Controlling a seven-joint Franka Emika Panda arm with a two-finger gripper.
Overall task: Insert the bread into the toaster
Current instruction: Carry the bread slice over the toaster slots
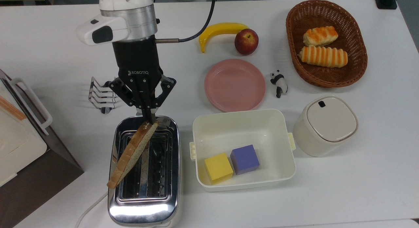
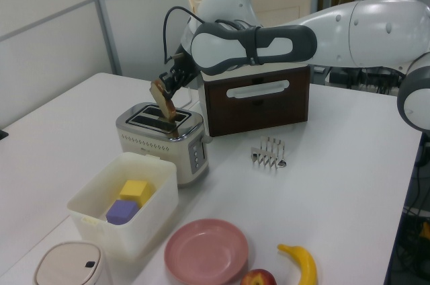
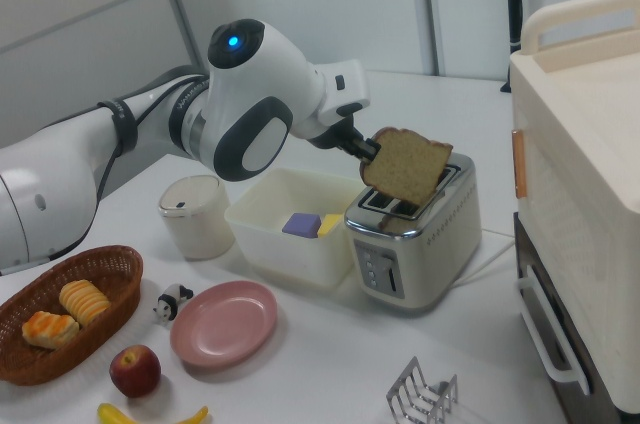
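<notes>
arm extended, gripper (image 1: 151, 120) jaws clamped

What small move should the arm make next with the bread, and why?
Probably lower it, while squaring the slice to a slot. The gripper is shut on the bread at one edge, and the slice hangs tilted above the toaster, lying diagonally across the slots in the top view and not yet inside either.

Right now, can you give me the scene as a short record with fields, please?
hand: shut on the bread, above the toaster's far end in the top view
bread: tilted, above the toaster, not in a slot yet
toaster: chrome, two slots, both empty
tub: white, holds a yellow cube and a purple cube
plate: pink, bare
basket: two striped rolls inside
</notes>
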